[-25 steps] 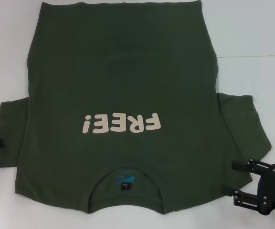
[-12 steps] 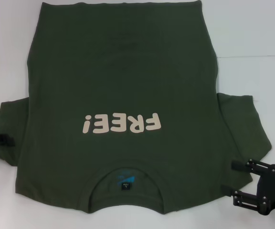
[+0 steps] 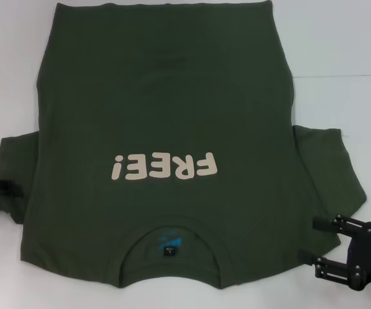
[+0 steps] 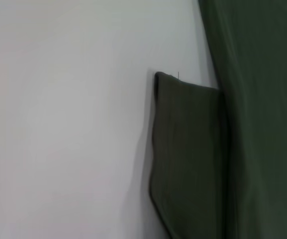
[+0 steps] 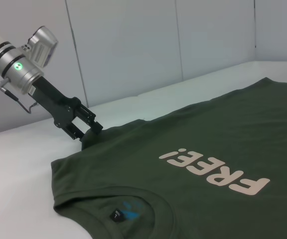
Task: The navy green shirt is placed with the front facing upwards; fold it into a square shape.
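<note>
Dark olive-green cotton T-shirt (image 3: 160, 129) is lying flat, front up, on the white table (image 3: 340, 51).
The head view and the right wrist view are showing the left gripper (image 5: 86, 130) at the sleeve edge, jaws apart; it is reaching further onto the sleeve than before. The right gripper (image 3: 314, 241) is waiting spread beside the opposite shoulder.

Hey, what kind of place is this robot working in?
Probably a lab or test bench: a plain white table, bare pale wall panels, and only the olive green shirt laid flat between the left end effector and right end effector.
</note>
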You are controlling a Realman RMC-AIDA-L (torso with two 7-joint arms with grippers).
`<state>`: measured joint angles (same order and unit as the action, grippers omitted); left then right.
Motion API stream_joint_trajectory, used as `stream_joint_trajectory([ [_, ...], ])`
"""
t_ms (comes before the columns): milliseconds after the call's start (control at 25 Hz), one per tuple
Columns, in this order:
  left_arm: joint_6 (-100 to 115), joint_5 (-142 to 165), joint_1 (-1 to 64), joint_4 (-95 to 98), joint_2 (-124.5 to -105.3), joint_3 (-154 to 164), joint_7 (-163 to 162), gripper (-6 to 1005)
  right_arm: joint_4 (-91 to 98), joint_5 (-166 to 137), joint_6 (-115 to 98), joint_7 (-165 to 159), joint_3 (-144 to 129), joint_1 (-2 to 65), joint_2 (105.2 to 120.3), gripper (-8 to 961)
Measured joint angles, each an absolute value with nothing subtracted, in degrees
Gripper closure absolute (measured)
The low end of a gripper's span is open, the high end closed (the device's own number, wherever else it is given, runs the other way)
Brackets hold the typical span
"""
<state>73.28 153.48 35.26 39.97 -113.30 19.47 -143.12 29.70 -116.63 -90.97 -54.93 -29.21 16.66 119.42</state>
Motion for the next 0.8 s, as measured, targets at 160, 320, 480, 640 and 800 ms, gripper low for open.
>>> stream_joint_trajectory([
  [160,72.7,153.8,35.2,40.0,-113.43,19.8,-143.3,241,29.7,-116.6,-91.0,-54.9,-29.1,16.6,119.43,188],
  [320,72.7,153.9,35.2,39.9,-113.45,19.8,-143.1,431,29.7,-116.6,-91.1,-54.9,-29.1,16.6,119.43,189],
  [480,72.2,153.8,35.3,39.9,-113.50,19.9,-143.1,571,29.7,-116.6,-91.1,-54.9,-29.1,16.6,119.43,189],
  [640,72.0,153.6,35.4,39.9,-113.47,19.9,-142.9,694,29.7,-116.6,-91.1,-54.9,-29.1,16.6,119.43,189],
  [800,72.0,153.7,35.5,40.0,-113.41,19.9,-142.6,839,29.7,-116.6,-91.1,-54.9,-29.1,16.6,119.43,189],
])
